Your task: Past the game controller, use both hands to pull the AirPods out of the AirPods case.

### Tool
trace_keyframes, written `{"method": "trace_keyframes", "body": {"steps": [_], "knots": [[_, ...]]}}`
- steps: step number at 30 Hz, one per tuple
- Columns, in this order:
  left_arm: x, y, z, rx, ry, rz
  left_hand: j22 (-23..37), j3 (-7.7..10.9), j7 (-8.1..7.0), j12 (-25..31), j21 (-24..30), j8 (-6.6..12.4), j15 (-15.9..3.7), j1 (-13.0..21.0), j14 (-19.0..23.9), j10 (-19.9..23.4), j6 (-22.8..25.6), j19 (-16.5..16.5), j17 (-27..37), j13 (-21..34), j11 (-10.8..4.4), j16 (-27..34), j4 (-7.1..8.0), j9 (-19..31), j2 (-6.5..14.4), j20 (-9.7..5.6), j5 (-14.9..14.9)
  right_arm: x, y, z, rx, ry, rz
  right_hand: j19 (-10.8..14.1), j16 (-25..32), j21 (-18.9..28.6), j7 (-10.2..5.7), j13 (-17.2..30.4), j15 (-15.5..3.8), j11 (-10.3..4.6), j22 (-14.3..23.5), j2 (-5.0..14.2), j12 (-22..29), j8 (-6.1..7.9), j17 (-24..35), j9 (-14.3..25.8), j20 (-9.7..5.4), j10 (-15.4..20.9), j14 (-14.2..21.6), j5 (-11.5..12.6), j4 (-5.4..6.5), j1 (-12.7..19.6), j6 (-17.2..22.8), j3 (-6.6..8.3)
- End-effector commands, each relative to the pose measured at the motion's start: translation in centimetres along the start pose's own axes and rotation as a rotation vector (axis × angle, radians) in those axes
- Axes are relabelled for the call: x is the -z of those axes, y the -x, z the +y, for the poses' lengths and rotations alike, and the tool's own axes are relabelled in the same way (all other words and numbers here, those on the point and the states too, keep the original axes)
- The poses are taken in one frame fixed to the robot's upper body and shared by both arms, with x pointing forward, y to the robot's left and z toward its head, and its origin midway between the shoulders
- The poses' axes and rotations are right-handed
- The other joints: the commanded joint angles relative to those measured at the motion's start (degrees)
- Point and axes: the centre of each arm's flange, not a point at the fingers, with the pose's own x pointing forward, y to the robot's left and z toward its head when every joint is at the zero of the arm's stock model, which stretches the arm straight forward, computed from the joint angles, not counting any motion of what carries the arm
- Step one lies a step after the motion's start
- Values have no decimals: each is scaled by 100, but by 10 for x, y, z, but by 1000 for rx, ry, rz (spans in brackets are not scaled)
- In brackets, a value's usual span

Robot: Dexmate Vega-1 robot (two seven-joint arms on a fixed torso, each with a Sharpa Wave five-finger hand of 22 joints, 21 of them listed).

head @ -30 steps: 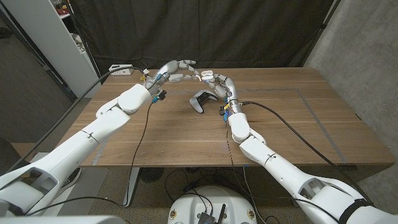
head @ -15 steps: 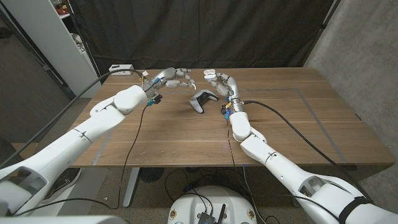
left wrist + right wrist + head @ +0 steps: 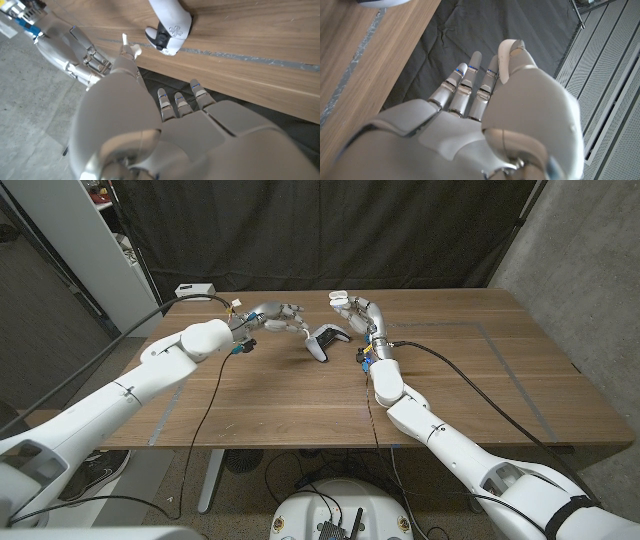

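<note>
The white-and-black game controller (image 3: 324, 340) (image 3: 168, 31) lies on the wooden table (image 3: 300, 395), far of its middle. Beyond it my right hand (image 3: 355, 310) is raised and holds the small white AirPods case (image 3: 338, 298) at its fingertips. In the right wrist view the right hand (image 3: 485, 105) partly hides the case. My left hand (image 3: 279, 317) is held well above the table, just left of the controller. In the left wrist view the left hand (image 3: 150, 115) pinches a small white stemmed piece, apparently an AirPod (image 3: 130, 48), at its thumb tip.
A white box (image 3: 193, 288) sits at the table's far left corner. A white cabinet (image 3: 85, 250) stands to the left and a black curtain (image 3: 330, 230) hangs behind. Cables (image 3: 470, 375) trail over the table from both wrists.
My left hand has drawn away from the right hand, moving left and down beside the controller. The right hand with the case has barely moved.
</note>
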Motion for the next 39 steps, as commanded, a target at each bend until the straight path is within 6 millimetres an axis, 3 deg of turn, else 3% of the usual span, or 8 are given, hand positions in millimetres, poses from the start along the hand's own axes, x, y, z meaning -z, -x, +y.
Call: {"method": "trace_keyframes", "body": {"steps": [1, 13, 24, 31, 34, 39], "knots": [[15, 3, -7, 75, -91, 76, 3, 47, 211, -32, -23, 11, 2, -4, -62, -33, 299, -43, 1, 3, -8, 5, -13, 483, -26, 23, -18, -2, 4, 1, -1, 0, 0, 31, -2, 2, -376, 15, -971, -21, 13, 40, -8, 18, 26, 1209, -3, 9, 65, 31, 11, 14, 414, -13], [30, 17, -13, 115, -186, 112, -6, 54, 192, -48, -38, -17, -66, 2, -158, -95, 334, -81, -8, -13, -66, 12, -16, 450, -39, 28, -19, -4, 7, 4, -16, 3, 9, 33, -16, 1, -378, 14, -970, -34, 13, 43, -16, 21, 27, 1204, 0, 7, 65, 32, 12, 12, 433, -15], [46, 16, -32, 128, -223, 150, -11, 41, 117, -42, -37, -73, -75, -49, -163, -108, 288, -77, -9, -21, -67, 38, 22, 418, -39, 16, -19, -6, 8, 6, -26, 8, 17, 35, -22, 0, -381, 22, -970, -31, 12, 44, -16, 11, 31, 1213, 0, 10, 71, 32, 14, 7, 401, -20], [48, 14, -38, 132, -232, 148, -13, 10, -85, -12, -33, -103, -108, -137, -112, -54, 267, -67, -6, -22, -96, 64, 77, 399, -47, -22, -22, -6, 7, 7, -29, 11, 24, 35, -33, -1, -388, 25, -973, -32, 12, 41, -19, 18, 32, 1217, 0, 10, 63, 32, 11, 9, 417, -21], [49, 15, -36, 124, -222, 147, -13, -6, -155, -12, -35, -168, -95, -182, -106, -64, 141, -72, -5, -22, -83, 66, 103, 384, -52, -11, -24, -6, 6, 7, -31, 12, 26, 34, -30, -2, -390, 22, -970, -28, 12, 47, -20, 17, 34, 1215, -8, 14, 71, 32, 14, 6, 417, -21], [50, 19, -31, 111, -213, 147, -13, -55, -400, 0, -33, -348, -124, -305, -72, -52, -220, -70, -6, -22, -98, 71, 159, 345, -92, -54, -36, -5, 4, 8, -32, 11, 31, 35, -29, -2, -380, 22, -971, -24, 12, 46, -19, 14, 37, 1215, -6, 22, 78, 32, 14, 6, 413, -24]]}}
